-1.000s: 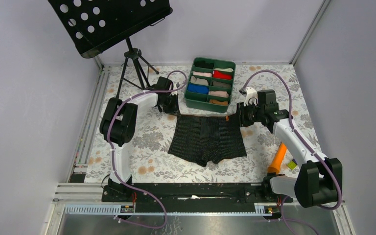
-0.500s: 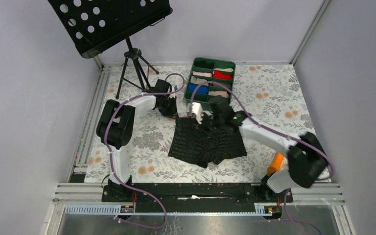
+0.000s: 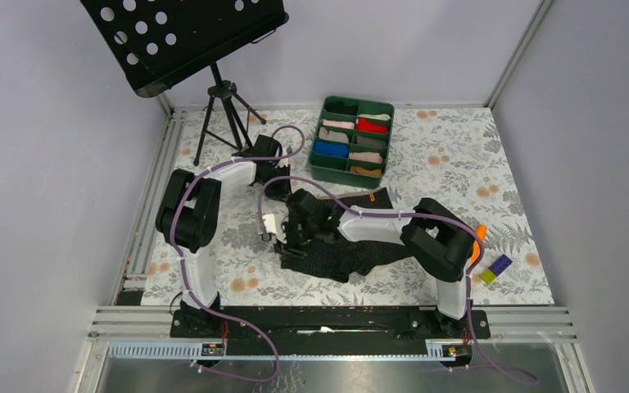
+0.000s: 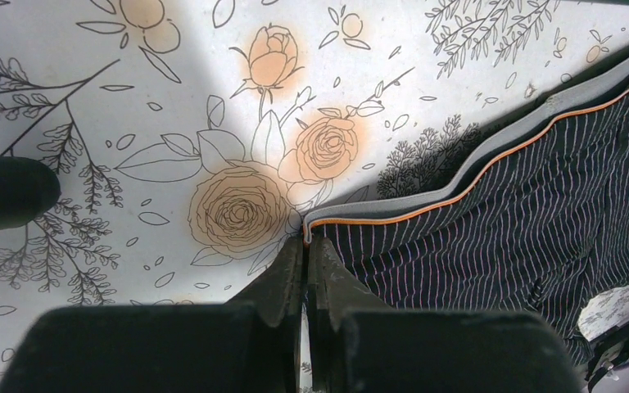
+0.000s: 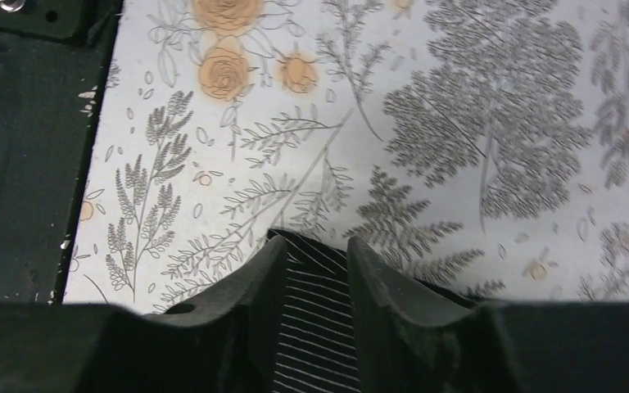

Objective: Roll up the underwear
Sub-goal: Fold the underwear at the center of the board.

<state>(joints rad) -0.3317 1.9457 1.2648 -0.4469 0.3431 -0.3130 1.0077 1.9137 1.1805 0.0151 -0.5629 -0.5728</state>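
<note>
Tools first: the left tool (image 4: 305, 246) is closed tight on the very corner of the garment's band, its fingertips meeting just where that corner ends. The right tool (image 5: 315, 254) stands narrowly parted with a peak of striped cloth filling the gap, but it holds nothing yet.

The white floral-printed worktop (image 3: 459, 147) carries everything. At its far left corner stands a black perforated metal music stand on a tripod (image 3: 188, 33). The black ribbed fabric underwear (image 3: 340, 260) lies about mid-worktop, a little toward the left edge. It is rumpled, and the right arm reaches across it. Its small orange tag (image 3: 374, 196) sits just in front of the green plastic divided tray (image 3: 340, 177), which stands at the middle of the far edge with small cloth rolls in its compartments. A purple plastic brick (image 3: 500, 264) lies near the right edge.

I judge the garment light, limp and stretchy. It will not keep a shape, and cloth lifted at one point will drag and bunch. The thick band and its corners, or a doubled fold, offer the firmest purchase, while the thin ribbed body would stretch or slip. Holding both ends of one edge should keep a roll even.

The top view gives the layout, but the arms hide both tools' tips. Only the left wrist view shows the band corner at the fingertips, with the band reading grey and edged in orange. Only the right wrist view shows cloth between those fingers.
</note>
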